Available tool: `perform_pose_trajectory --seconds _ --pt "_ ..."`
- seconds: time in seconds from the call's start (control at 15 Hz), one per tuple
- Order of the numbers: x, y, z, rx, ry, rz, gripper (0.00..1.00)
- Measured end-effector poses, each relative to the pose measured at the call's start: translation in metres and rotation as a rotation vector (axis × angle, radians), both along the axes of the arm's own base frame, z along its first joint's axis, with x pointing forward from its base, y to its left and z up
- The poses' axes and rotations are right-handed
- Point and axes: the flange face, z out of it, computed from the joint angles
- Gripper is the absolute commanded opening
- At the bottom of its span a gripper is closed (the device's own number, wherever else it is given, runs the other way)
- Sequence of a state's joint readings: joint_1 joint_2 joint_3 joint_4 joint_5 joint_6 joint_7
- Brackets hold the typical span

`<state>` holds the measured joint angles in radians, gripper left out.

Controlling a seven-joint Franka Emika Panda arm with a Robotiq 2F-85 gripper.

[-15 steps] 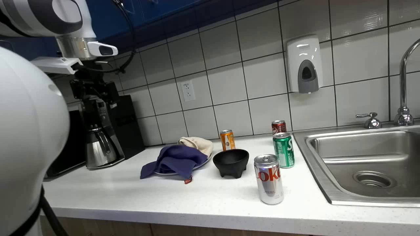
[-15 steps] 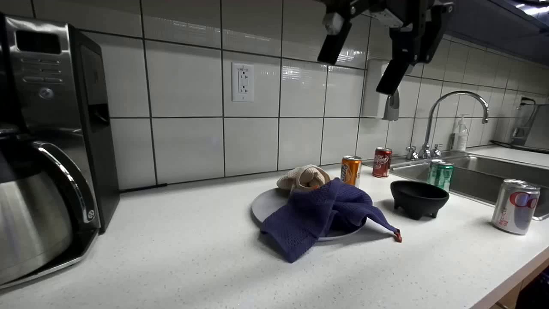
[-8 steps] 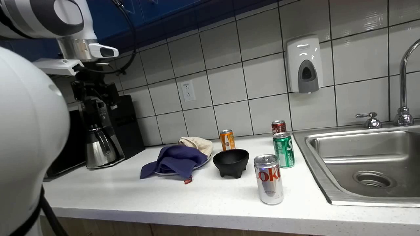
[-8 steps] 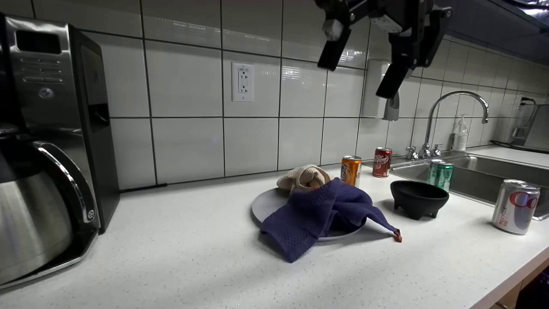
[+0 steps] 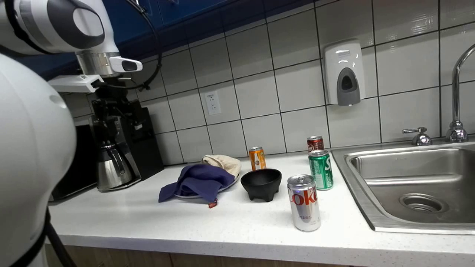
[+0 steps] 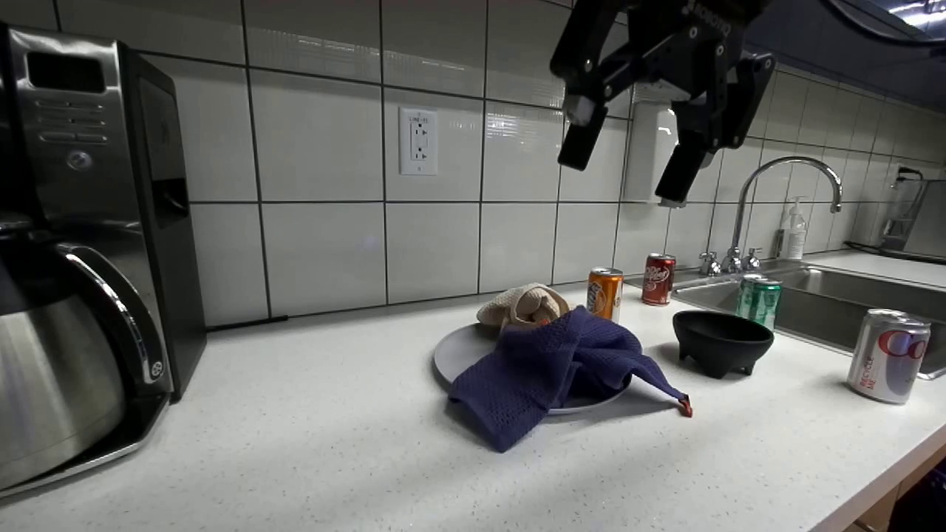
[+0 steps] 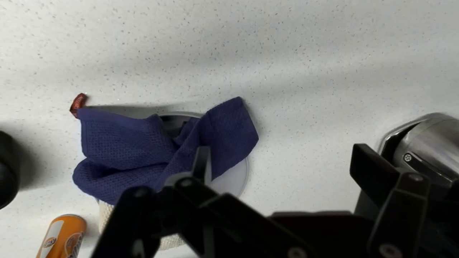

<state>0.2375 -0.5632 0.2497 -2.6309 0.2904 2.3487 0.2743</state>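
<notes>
Your jaws were spread wide, with nothing between them, high over the worktop (image 6: 295,443). The nearest thing below seemed to be the navy dishcloth (image 6: 569,358), which lay crumpled across the gray plate (image 6: 460,351), toward the worktop's back edge. The dishcloth's corners reached past the rim, probably because the plate was too small for it. The beige cloth (image 6: 517,304) lay behind it. Beside them the black bowl (image 6: 724,341) stood on short feet, which kept it level, and the silver Coke can (image 5: 304,202) stood upright, near the front edge.
</notes>
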Motion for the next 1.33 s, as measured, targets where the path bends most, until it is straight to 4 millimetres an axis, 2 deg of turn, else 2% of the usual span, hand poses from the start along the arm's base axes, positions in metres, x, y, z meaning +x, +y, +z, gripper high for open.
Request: perform_pose_trajectory --seconds 0.53,1.33 --pt "0.031 -0.018 -0.037 -0.043 -0.002 -0.083 1.0" --pt "0.086 -0.039 -0.113 -0.065 0.061 -0.164 1.0"
